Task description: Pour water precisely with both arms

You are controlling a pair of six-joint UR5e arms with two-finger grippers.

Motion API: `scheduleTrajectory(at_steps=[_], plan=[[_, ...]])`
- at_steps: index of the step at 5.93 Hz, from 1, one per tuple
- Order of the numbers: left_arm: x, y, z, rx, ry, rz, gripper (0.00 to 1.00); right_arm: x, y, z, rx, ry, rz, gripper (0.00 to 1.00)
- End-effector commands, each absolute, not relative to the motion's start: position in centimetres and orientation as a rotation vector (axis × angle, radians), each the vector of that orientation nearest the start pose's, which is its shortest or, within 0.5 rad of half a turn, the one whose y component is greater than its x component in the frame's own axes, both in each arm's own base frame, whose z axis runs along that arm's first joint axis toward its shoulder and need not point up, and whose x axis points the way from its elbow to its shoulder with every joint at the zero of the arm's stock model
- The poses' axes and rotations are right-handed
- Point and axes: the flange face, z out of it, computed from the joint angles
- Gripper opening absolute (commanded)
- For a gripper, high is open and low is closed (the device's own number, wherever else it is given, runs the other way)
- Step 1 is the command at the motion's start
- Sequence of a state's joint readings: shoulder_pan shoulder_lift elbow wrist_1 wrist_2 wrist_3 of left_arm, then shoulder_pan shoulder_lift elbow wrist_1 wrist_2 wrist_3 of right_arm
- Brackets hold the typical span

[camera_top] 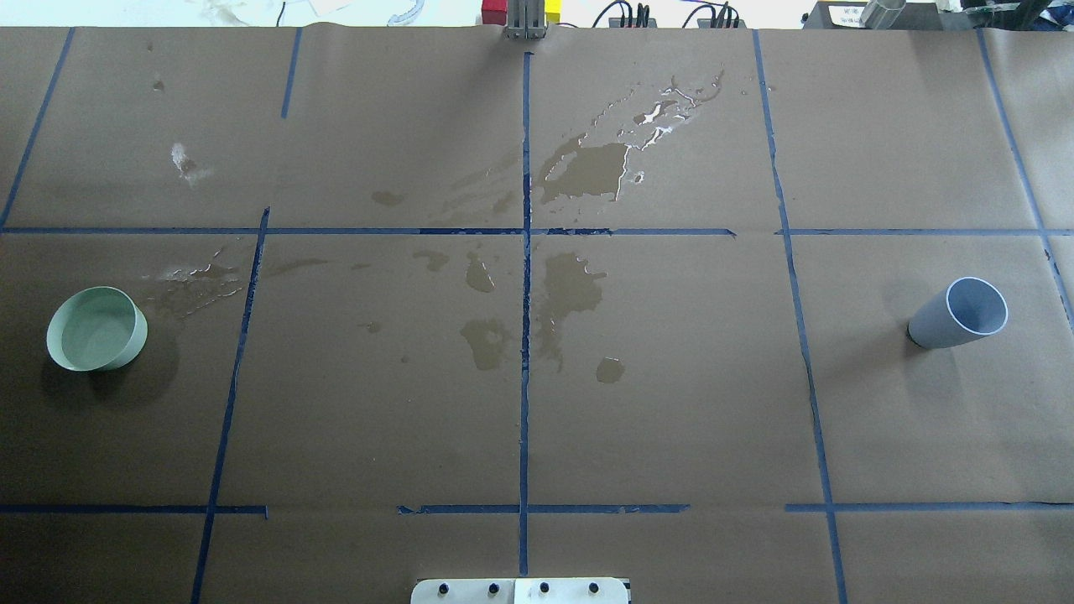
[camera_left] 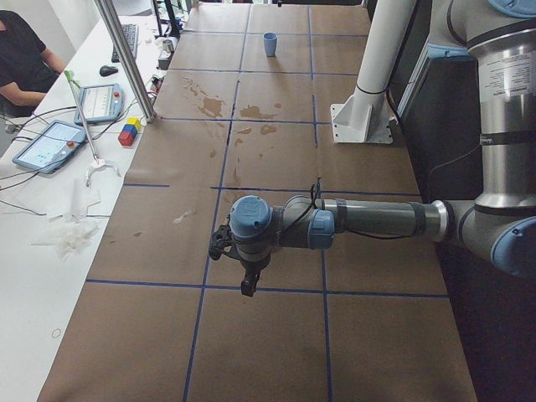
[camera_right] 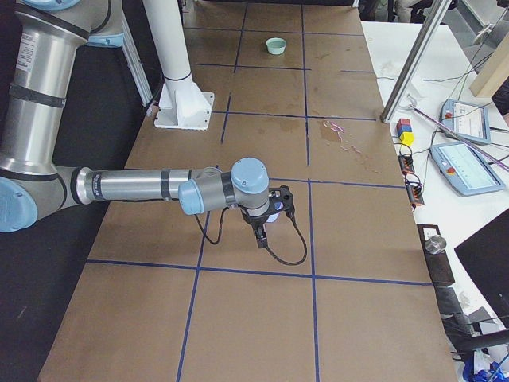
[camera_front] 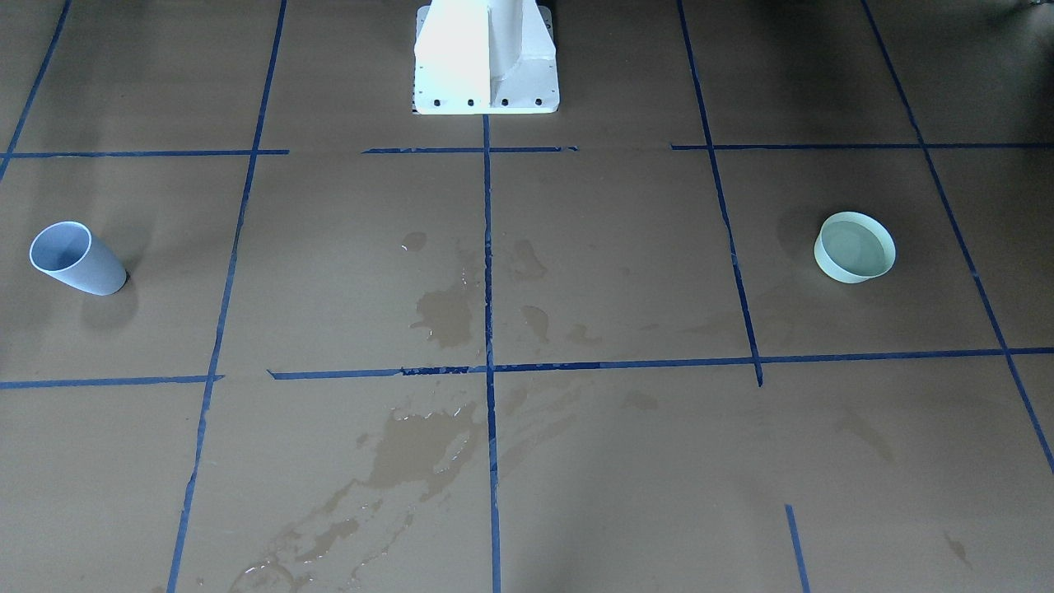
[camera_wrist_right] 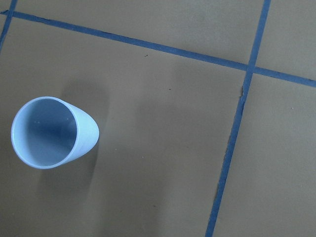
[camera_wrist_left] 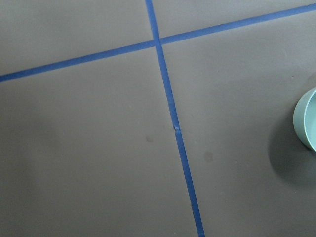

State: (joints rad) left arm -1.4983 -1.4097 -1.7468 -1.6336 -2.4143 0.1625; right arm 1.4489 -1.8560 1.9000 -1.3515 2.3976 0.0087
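A light blue cup (camera_front: 78, 258) stands upright at the robot's right end of the table, and it shows in the overhead view (camera_top: 961, 312) and below the right wrist camera (camera_wrist_right: 52, 132). A pale green bowl (camera_front: 855, 247) stands at the left end (camera_top: 96, 329), its edge in the left wrist view (camera_wrist_left: 308, 121). I cannot make out the water in either vessel. The left arm (camera_left: 368, 219) holds its gripper (camera_left: 248, 291) pointing down. The right arm (camera_right: 135, 185) holds its gripper (camera_right: 260, 241) over the cup. Both grippers are open.
Dark wet stains (camera_front: 445, 317) spread over the brown paper in the middle (camera_top: 579, 168). The white pedestal (camera_front: 486, 58) stands at the robot's edge. Blue tape lines grid the table. A metal post (camera_left: 126, 59) and tablets (camera_left: 50, 142) line the operators' side.
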Motion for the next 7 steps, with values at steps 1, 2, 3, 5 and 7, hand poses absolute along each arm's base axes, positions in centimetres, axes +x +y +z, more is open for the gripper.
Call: scheduleTrajectory(at_steps=[1, 2, 3, 5, 7], plan=[[4.7, -44.6, 61.1, 0.092, 0.878, 0.195, 1.0, 0.9, -39.2, 58.9, 0.224, -0.84, -0.236, 1.0], [9.0, -44.5, 61.2, 0.072, 0.91, 0.146, 1.0, 0.9, -39.2, 58.9, 0.228, -0.839, -0.239, 1.0], [11.5, -45.4, 62.2, 0.079, 0.911, 0.092, 1.0, 0.9, -39.2, 58.9, 0.227, -0.839, -0.237, 1.0], [15.8, -45.6, 62.0, 0.035, 0.927, 0.04, 1.0, 0.8, -39.2, 58.9, 0.226, -0.839, -0.239, 1.0], [18.2, -45.2, 62.7, 0.013, 0.907, 0.069, 0.96, 0.7, -39.2, 59.0, 0.224, -0.839, -0.24, 1.0]])
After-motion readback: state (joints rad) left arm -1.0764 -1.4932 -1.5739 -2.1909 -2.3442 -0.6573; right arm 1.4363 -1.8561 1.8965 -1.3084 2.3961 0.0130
